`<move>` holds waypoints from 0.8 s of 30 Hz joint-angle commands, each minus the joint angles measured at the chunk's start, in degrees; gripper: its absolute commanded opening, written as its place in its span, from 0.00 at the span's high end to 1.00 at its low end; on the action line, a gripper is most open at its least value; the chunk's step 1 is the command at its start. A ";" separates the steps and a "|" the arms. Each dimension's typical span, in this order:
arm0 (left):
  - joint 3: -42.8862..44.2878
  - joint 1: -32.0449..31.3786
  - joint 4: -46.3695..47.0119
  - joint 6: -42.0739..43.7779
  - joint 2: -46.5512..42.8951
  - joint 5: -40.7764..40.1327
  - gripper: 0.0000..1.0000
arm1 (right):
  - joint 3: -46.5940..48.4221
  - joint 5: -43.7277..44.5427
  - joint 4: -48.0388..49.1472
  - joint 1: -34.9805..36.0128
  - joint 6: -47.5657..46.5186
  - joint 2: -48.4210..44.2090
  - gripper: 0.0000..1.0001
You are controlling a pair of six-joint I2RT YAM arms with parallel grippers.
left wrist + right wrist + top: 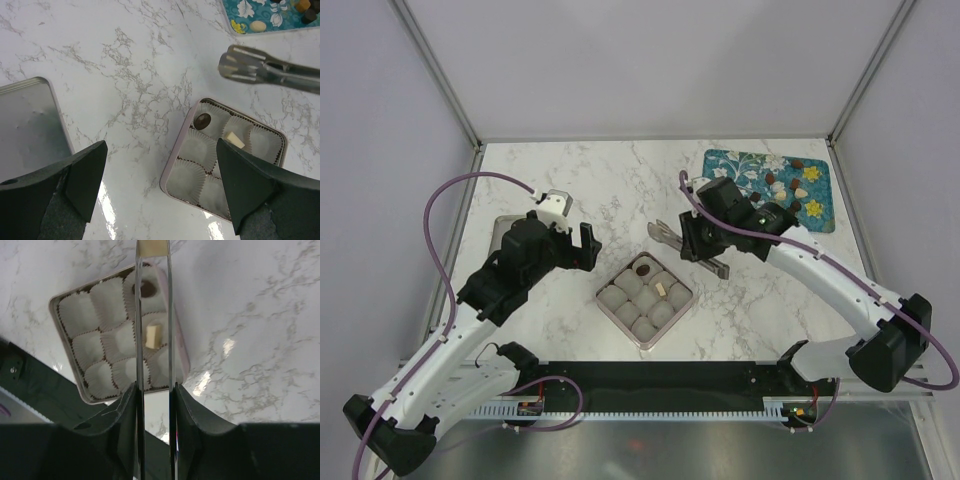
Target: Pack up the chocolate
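Note:
A pale pink box [686,300] with nine white paper cups lies at the table's centre. One dark chocolate [643,268] sits in its far cup and one cream chocolate [663,289] in a middle cup; both show in the right wrist view, dark [147,288] and cream [152,336]. Several more chocolates [776,181] lie on the teal mat [740,165]. My right gripper [696,246] is shut on metal tongs [665,236], held above the box's far side. A cream piece [152,247] shows between the tong tips. My left gripper [588,248] is open and empty, left of the box.
A silver tin lid [504,228] lies flat at the left, under my left arm, and shows in the left wrist view [25,130]. The tongs [270,72] hover beyond the box [175,160] there. A black rail [650,385] runs along the near edge.

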 commanded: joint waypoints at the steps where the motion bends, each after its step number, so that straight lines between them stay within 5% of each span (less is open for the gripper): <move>1: 1.10 -0.01 1.14 0.36 -1.09 -2.11 0.02 | -2.08 -0.88 0.96 6.30 3.73 -0.88 0.68; 8: 1.01 -0.01 1.14 0.19 -1.62 -2.56 0.02 | -3.84 1.77 2.46 16.68 7.86 0.62 0.67; 24: 0.93 -0.01 1.14 -0.07 -1.61 -2.47 0.02 | -4.90 4.31 5.01 18.71 9.36 3.87 0.60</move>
